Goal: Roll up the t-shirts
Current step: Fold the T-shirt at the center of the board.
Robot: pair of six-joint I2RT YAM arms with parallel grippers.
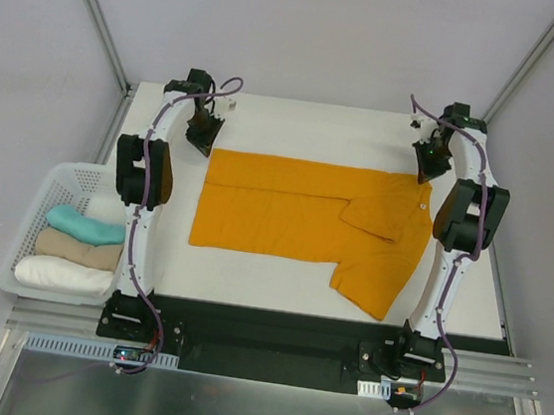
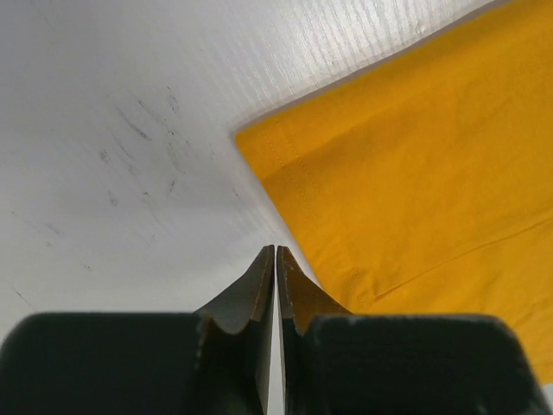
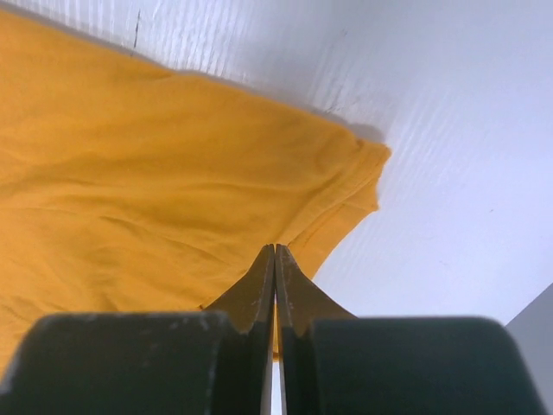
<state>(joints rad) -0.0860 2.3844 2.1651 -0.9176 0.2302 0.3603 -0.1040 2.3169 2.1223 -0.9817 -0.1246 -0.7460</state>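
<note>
The orange t-shirt (image 1: 297, 210) lies flat on the white table (image 1: 286, 128), hem at the left and neck at the right. One sleeve is folded over its body and the other sleeve (image 1: 374, 279) sticks out toward the near right. My left gripper (image 1: 203, 139) is shut and empty at the shirt's far left corner; in the left wrist view (image 2: 275, 249) its tips rest just beside the hem edge (image 2: 285, 164). My right gripper (image 1: 428, 168) is shut over the far right corner; in the right wrist view (image 3: 275, 247) its tips are above the cloth (image 3: 155, 190).
A white basket (image 1: 56, 170) stands off the table's left edge. It holds rolled teal (image 1: 85, 223), tan (image 1: 77, 249) and white (image 1: 64, 275) t-shirts. A black strip (image 1: 274, 319) runs along the table's near edge by the arm bases.
</note>
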